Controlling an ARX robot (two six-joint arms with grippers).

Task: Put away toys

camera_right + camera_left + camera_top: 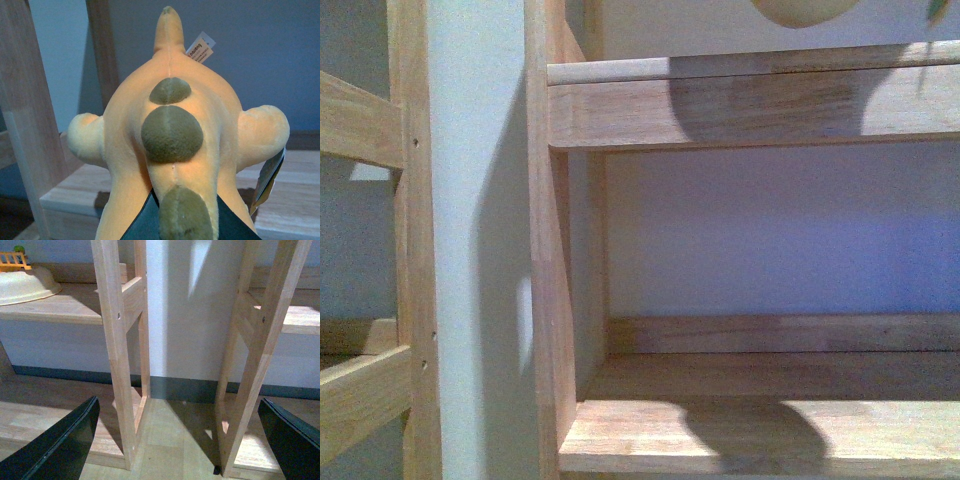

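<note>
right gripper (190,227), seen in its wrist view, is pinching the orange-yellow plush toy (175,150) between dark fingers (142,225) that are showing on either side of the toy's olive back patches; a white tag (200,48) is sticking out near the toy's tapered end, and a second hanging tag (267,180) is dangling at the toy's 4 o'clock side. the toy is hanging in the air in front of a wooden shelf board (295,200), with a wooden upright (27,125) standing beside it. in the front view, a small rounded yellow part of the toy (800,12) is showing at 1 o'clock, above the upper shelf rail (750,100) of the wooden rack (545,300); the lower shelf (760,430) is lying at 6 o'clock. left gripper (180,450), in its wrist view, is standing spread wide, one dark finger (60,445) at each lower corner, gripping nothing, facing two wooden rack frames (120,350). a pale hat (25,285) is resting on a shelf at 10 o'clock.
</note>
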